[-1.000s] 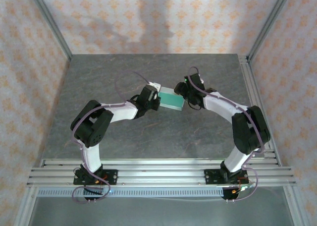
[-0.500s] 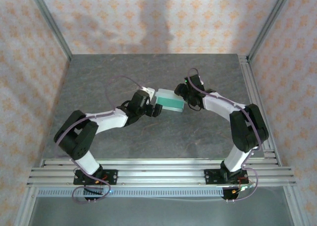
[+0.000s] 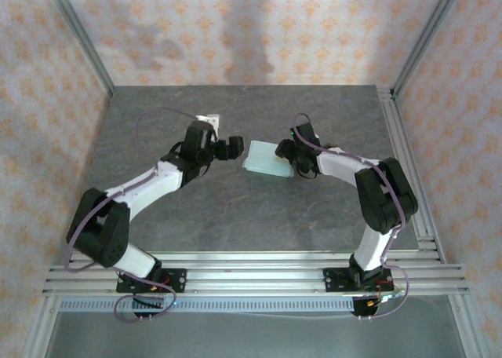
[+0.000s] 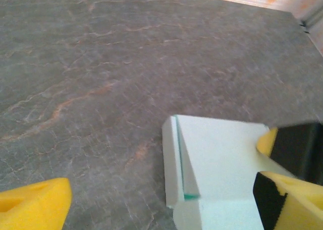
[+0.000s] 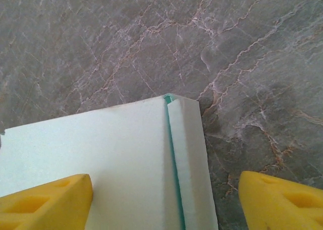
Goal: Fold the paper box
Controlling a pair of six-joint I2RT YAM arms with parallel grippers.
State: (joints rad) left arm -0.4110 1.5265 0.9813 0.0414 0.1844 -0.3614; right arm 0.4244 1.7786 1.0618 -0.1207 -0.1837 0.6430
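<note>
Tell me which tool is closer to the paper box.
The right tool: the paper box lies between its fingers, while the left tool stands clear of it.

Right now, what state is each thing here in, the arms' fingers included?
paper box, folded into a flat box, one side seam slightly agape.
left fingers, open, gripping nothing.
right fingers, open astride the box, a gap at one finger.

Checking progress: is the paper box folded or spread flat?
Folded: the paper box shows a compact rectangular body with a flap doubled along one edge.
</note>
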